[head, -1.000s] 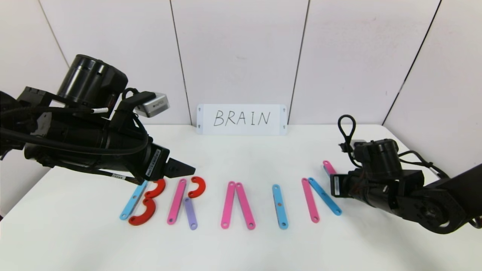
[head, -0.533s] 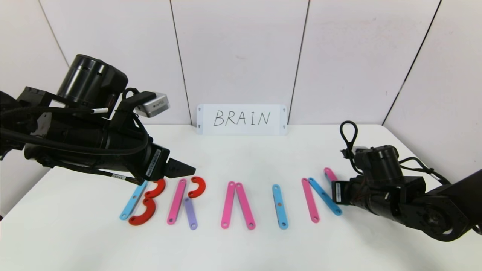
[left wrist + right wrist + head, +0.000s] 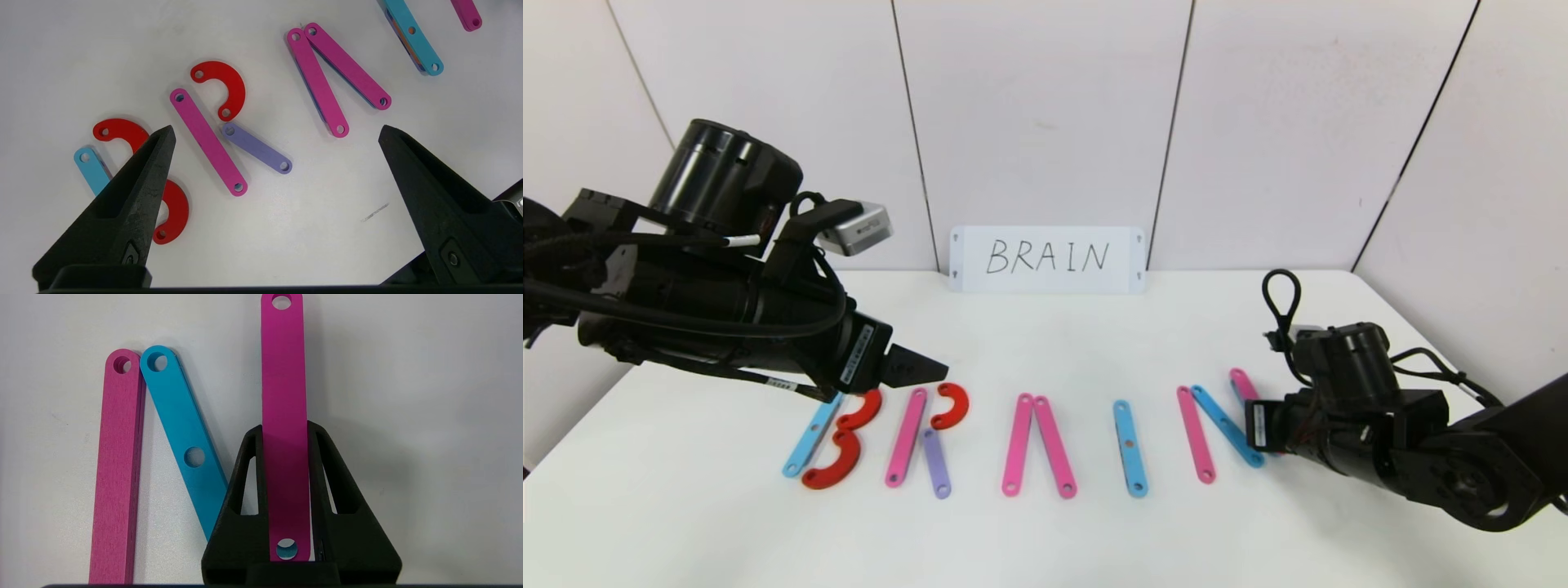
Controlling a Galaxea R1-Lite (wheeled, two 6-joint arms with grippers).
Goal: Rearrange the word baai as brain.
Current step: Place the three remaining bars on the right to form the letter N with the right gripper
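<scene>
The word lies on the white table as flat pieces. B is a blue strip (image 3: 809,435) with two red curves (image 3: 843,449). R is a pink strip (image 3: 906,438), a red curve (image 3: 953,405) and a purple strip (image 3: 936,463). Two pink strips (image 3: 1036,445) form A, a blue strip (image 3: 1129,447) is I. A pink strip (image 3: 1195,434) and a blue strip (image 3: 1226,425) start N. My right gripper (image 3: 1255,423) is shut on a third pink strip (image 3: 1241,381), (image 3: 284,396), low beside the blue one (image 3: 179,428). My left gripper (image 3: 923,365), (image 3: 276,130) hangs open and empty above B and R.
A white card (image 3: 1045,259) with handwritten "BRAIN" stands against the back wall. The table's right edge runs close behind my right arm. White wall panels close the back.
My right gripper has moved down and toward the table's front with the pink strip, bringing it closer to the blue N strip. My left arm has barely moved.
</scene>
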